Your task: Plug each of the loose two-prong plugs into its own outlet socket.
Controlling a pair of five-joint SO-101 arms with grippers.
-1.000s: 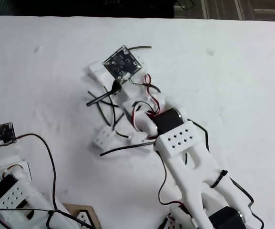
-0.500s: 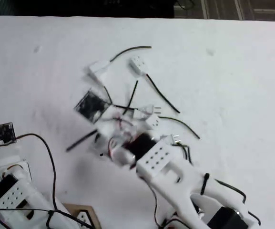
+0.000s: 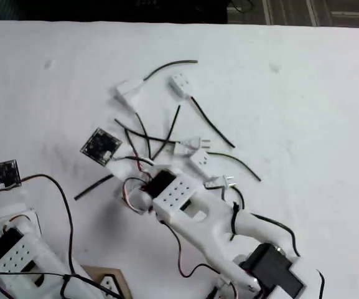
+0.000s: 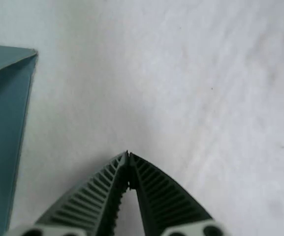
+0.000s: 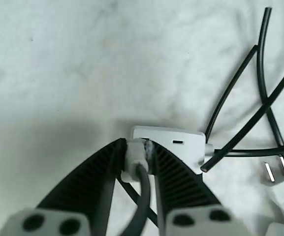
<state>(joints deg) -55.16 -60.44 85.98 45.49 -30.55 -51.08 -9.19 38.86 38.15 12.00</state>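
The right gripper (image 5: pixel 137 143) is seen clenched on a small white two-prong plug (image 5: pixel 135 156), whose black cord (image 5: pixel 141 196) runs back between the ribbed black fingers (image 5: pixel 178 179). The held plug is touching the near edge of a white rectangular plastic outlet socket (image 5: pixel 173 146), which lies flat on the white cloth-covered table (image 5: pixel 58 64). Whether the prongs are seated cannot be told (the contact point is hidden by the plug body). A second white plug with two bare metal prongs (image 5: pixel 279 184) lies loose near that socket, among crossed black cords.

In the high view the white right arm (image 3: pixel 198 212) is stretched over the middle of the table, with its square wrist camera board (image 3: pixel 100 146) beside the cord tangle. Three white socket blocks are laid out: a far socket block (image 3: pixel 128 92) and a neighbouring socket block (image 3: pixel 180 83) near each other, and a nearer socket block (image 3: pixel 199 159) closer in. One loose pronged plug (image 3: pixel 188 146) lies just beside the nearer block, and another loose pronged plug (image 3: pixel 221 182) lies near the arm.

The left gripper (image 4: pixel 128 158) is shut on nothing, tips touching, above bare cloth, with a teal flat-sided object (image 4: pixel 4 123) beside it. The left arm (image 3: pixel 11 249) is parked at the table's near corner.
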